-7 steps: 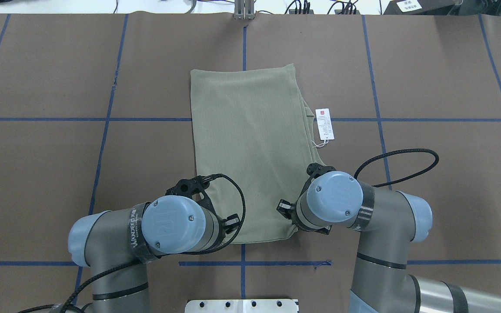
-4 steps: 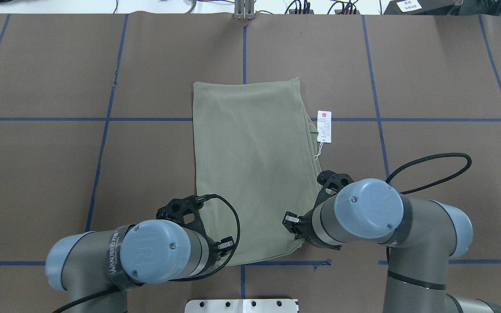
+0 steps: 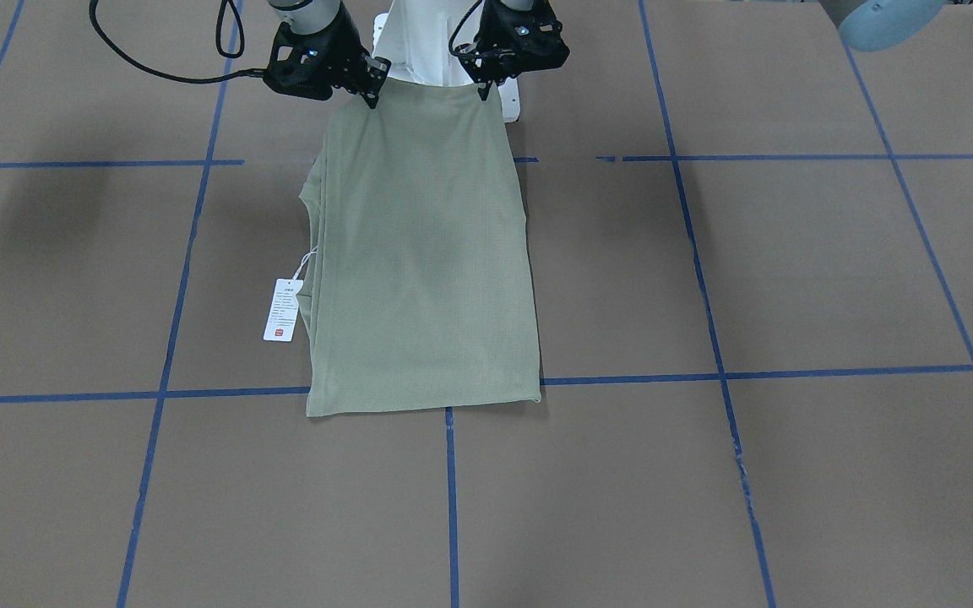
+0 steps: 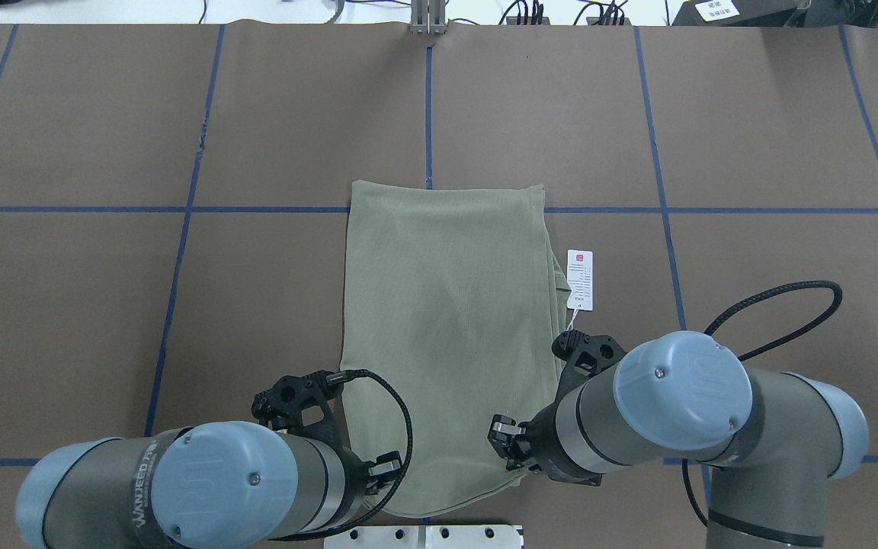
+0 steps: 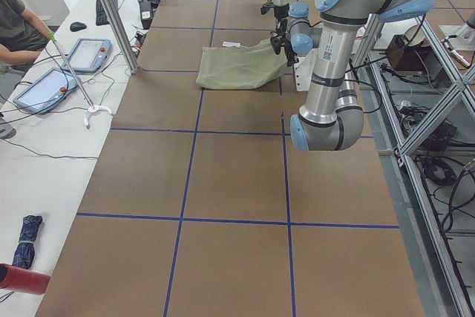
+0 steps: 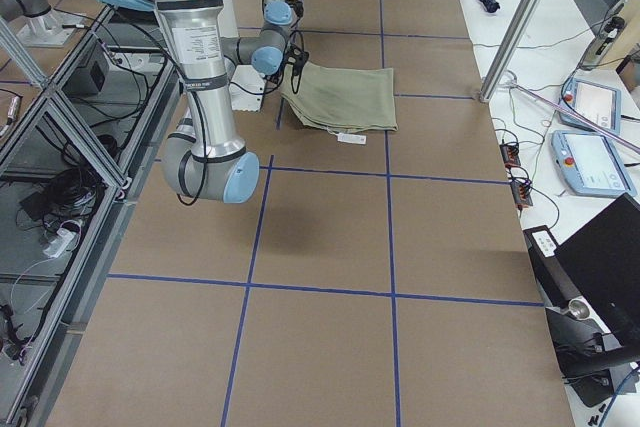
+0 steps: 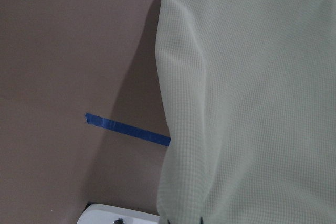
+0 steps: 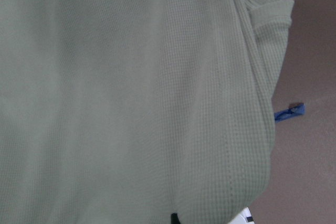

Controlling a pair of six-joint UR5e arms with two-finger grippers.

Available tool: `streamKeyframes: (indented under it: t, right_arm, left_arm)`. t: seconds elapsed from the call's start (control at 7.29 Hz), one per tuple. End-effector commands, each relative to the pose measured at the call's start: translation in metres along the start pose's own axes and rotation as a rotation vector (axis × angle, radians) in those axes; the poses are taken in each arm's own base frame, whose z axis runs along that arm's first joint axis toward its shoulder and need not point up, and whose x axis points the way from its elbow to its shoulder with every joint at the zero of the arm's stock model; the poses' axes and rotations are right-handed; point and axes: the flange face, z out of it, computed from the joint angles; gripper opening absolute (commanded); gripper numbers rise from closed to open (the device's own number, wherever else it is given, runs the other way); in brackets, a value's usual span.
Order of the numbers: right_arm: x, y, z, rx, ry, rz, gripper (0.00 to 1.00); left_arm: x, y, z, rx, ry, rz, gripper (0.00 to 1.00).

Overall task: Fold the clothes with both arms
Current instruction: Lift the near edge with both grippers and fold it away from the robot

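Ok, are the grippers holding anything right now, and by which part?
Both hold the shirt: the left gripper pinches one corner of its edge nearest the robot, the right gripper the other corner of that edge.

hang tag (image 4: pixel 580 280) print: too small | shirt (image 4: pixel 447 343) near corners overhead: covered

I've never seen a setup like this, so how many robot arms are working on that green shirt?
2. The left arm enters at the overhead view's lower left, the right arm at its lower right; each grips a near corner of the shirt. None seems hidden.
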Motion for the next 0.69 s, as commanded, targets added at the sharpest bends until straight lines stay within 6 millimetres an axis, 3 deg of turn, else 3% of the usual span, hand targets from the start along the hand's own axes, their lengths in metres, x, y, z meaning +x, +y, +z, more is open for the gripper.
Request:
streamKeyframes:
  t: [0.0,0.14,0.27,0.41,0.55]
  right_arm:
    - [-0.018,-0.052,-0.024,0.091,-0.053,0.046,0.0]
    - [-0.044,-0.084,-0.04,0.142,-0.092,0.079,0.0]
    - [-0.066,-0.116,-0.042,0.186,-0.098,0.114,0.0]
    - [-0.072,-0.149,-0.037,0.226,-0.077,0.152,0.0]
    - [-0.083,-0.184,-0.038,0.258,-0.085,0.189,0.0]
  left_arm:
    - [0.011,-0.047,-0.021,0.072,0.041,-0.038,0.0]
    - [0.015,-0.071,-0.032,0.111,0.057,-0.014,0.0]
    - [0.024,-0.101,-0.038,0.155,0.086,-0.019,0.0]
    - [0.036,-0.134,-0.031,0.2,0.102,-0.048,0.0]
    - [0.045,-0.158,-0.006,0.222,0.102,-0.063,0.0]
